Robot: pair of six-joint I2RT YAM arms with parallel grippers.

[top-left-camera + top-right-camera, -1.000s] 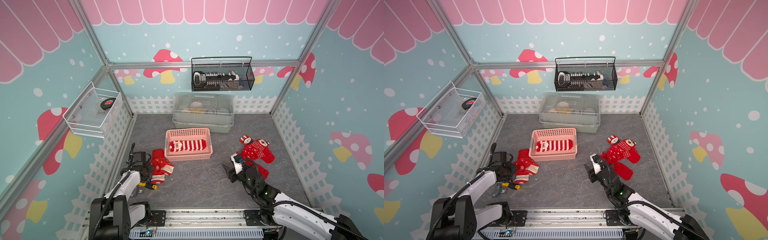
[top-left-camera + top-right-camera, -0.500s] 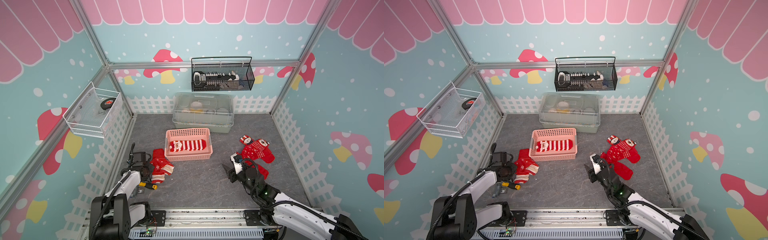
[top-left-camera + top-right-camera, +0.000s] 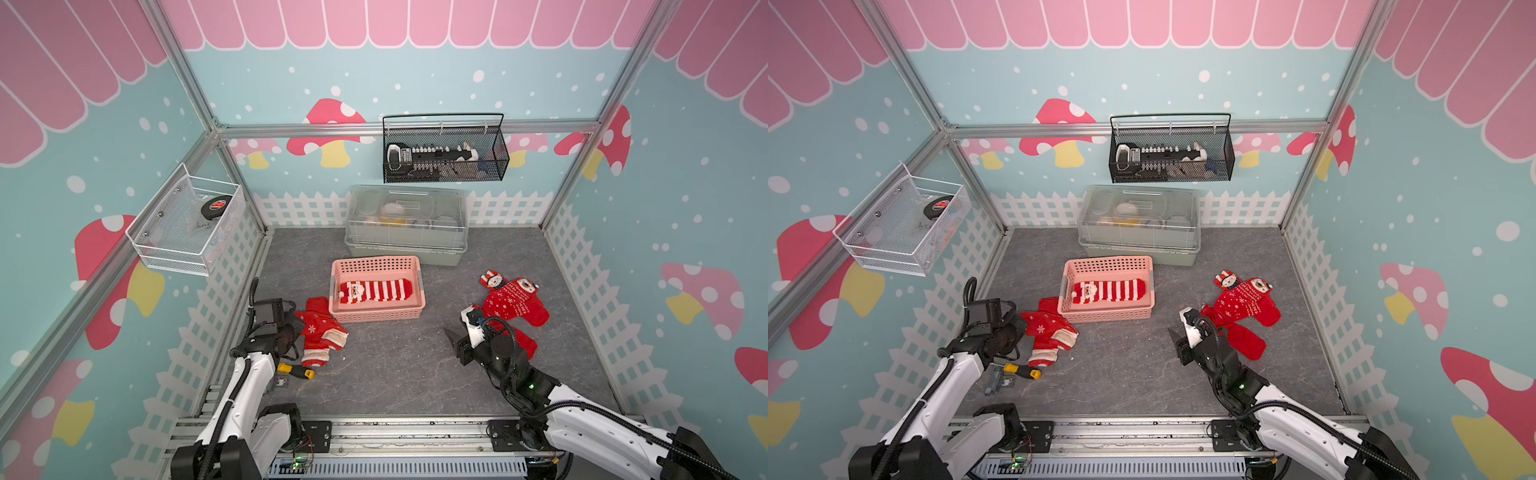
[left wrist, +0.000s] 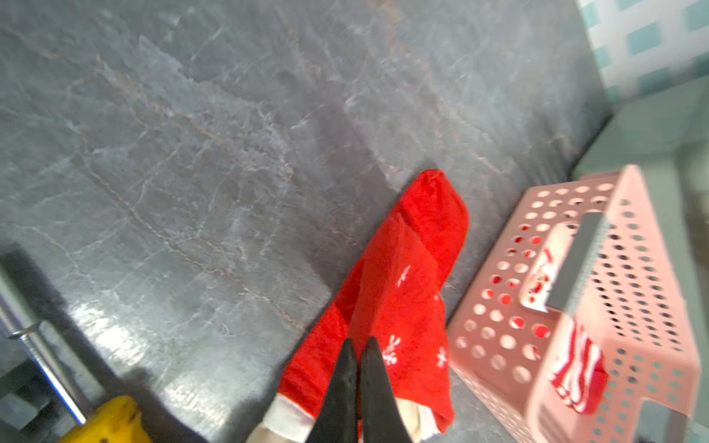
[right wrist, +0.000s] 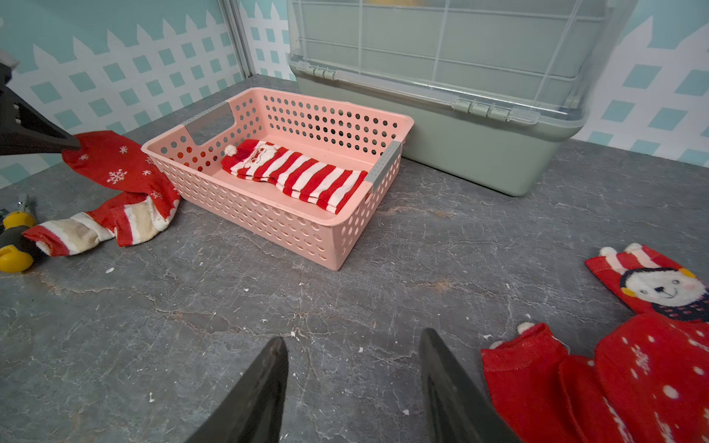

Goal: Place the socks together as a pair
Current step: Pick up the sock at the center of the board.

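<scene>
**My left hand was right at the snowflake sock**

In a top view the snowflake sock (image 3: 320, 330) lay on the bench (image 3: 395, 374) at lower left, just beside the pink basket (image 3: 376, 262). Its length ran up and down the frame. My left hand (image 4: 358, 343) was pinched shut at its left edge, but I could not tell if any cloth was caught. My right hand (image 5: 353, 336) stood open, well apart at lower right.

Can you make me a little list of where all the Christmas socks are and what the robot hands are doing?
Striped Santa socks: lying in the pink basket.
Snowflake socks: crumpled on the floor beside the basket.
Bear socks: piled on the floor, apart from the basket.
Left gripper: shut, tips at the snowflake socks.
Right gripper: open, above bare floor.
</scene>
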